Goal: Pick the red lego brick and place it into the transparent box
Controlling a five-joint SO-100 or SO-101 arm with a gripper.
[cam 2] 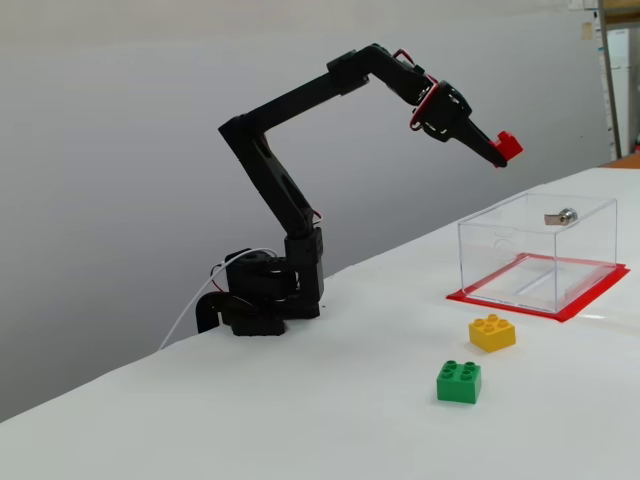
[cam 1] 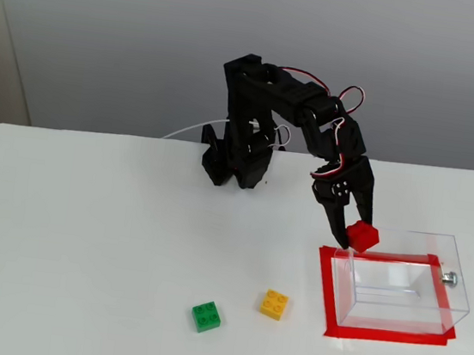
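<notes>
One glossy red studded brick [cam 1: 361,236] sat clamped in the black gripper [cam 1: 353,236] above one clear rectangular plastic box [cam 1: 447,300]; one green brick [cam 1: 206,316] and one yellow brick [cam 1: 273,304] lay apart.

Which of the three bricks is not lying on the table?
The red brick: the gripper holds it in the air near the clear box. The yellow brick and green brick lie on the table.

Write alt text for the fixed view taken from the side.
A black robot arm holds the red lego brick in its gripper, high above the transparent box on a white table. A yellow brick and a green brick lie in front.
</notes>
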